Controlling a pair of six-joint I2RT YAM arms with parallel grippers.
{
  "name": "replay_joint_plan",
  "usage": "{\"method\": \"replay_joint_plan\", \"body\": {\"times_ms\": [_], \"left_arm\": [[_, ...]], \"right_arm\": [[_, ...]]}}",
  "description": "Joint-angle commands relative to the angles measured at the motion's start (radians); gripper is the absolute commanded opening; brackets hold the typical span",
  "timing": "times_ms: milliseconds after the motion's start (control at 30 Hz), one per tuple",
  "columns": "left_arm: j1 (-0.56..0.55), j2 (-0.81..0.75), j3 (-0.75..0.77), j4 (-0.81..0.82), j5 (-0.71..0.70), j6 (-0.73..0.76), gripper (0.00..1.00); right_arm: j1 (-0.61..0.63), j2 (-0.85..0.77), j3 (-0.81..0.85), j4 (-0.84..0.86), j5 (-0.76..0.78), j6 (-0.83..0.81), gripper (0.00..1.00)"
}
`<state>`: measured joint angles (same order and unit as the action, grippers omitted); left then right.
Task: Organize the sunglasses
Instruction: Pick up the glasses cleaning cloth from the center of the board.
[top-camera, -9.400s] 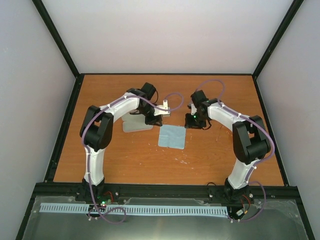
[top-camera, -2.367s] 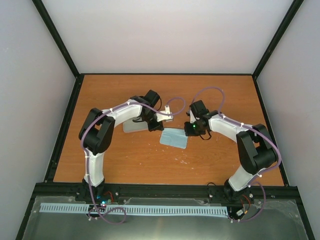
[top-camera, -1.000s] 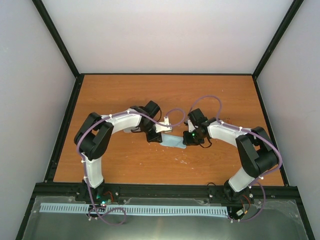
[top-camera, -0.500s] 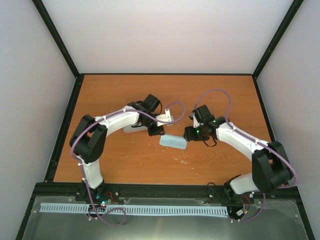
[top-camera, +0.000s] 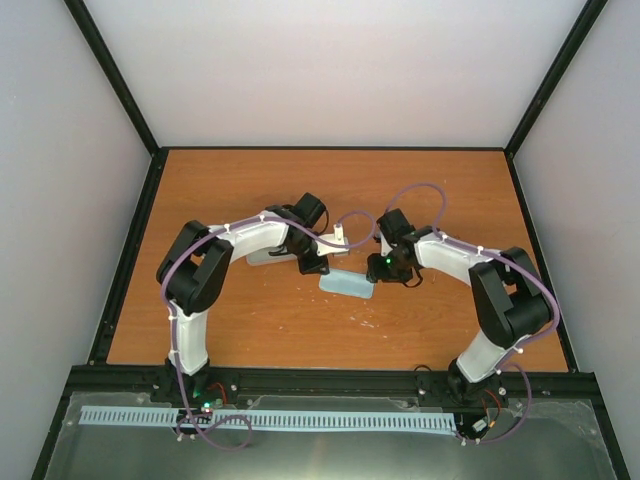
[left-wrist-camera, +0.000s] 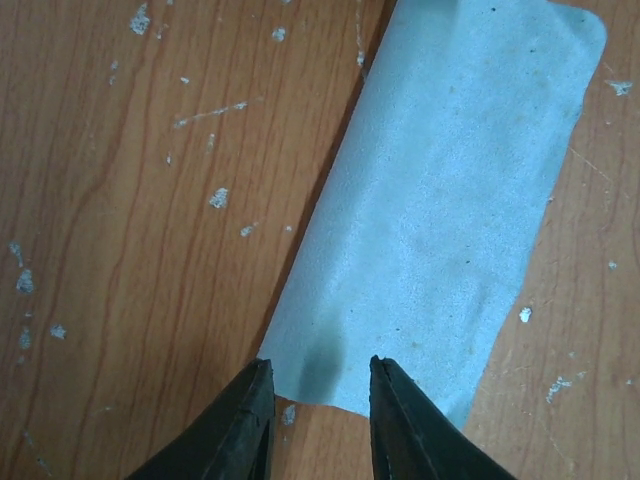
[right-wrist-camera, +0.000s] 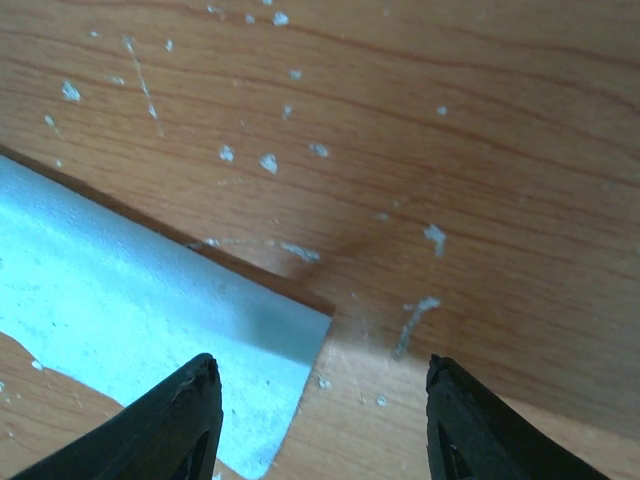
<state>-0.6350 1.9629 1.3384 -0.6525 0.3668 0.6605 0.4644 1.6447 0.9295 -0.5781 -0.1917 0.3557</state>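
No sunglasses show in any view. A light blue cloth (top-camera: 347, 284) lies folded into a narrow strip at mid-table. In the left wrist view the cloth (left-wrist-camera: 440, 200) stretches away from my left gripper (left-wrist-camera: 318, 365), whose jaws stand a little apart over its near end with nothing pinched. In the right wrist view my right gripper (right-wrist-camera: 320, 362) is half open above the cloth's (right-wrist-camera: 130, 310) corner and bare wood. From above, the left gripper (top-camera: 318, 265) is at the strip's left end and the right gripper (top-camera: 378, 268) at its right end.
A pale oblong case (top-camera: 262, 257) lies partly hidden under my left forearm, left of the cloth. The wooden table (top-camera: 330, 190) is scuffed with white flecks. Black frame rails (top-camera: 130, 250) and light walls border it.
The right gripper has opened wider, and both have let go of the cloth's ends. The cloth lies flat as a folded strip. The right arm swung outward and came back beside the cloth.
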Motion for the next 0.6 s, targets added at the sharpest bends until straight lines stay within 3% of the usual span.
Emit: {"method": "replay_joint_plan", "body": {"times_ms": [0, 567], "left_arm": [[0.003, 0.017, 0.035, -0.008, -0.002, 0.032, 0.30], [0.024, 0.041, 0.007, 0.033, -0.015, 0.034, 0.31]], "right_arm": [[-0.003, 0.025, 0.035, 0.037, -0.019, -0.010, 0.54], [-0.003, 0.064, 0.027, 0.041, -0.025, -0.008, 0.42]]}}
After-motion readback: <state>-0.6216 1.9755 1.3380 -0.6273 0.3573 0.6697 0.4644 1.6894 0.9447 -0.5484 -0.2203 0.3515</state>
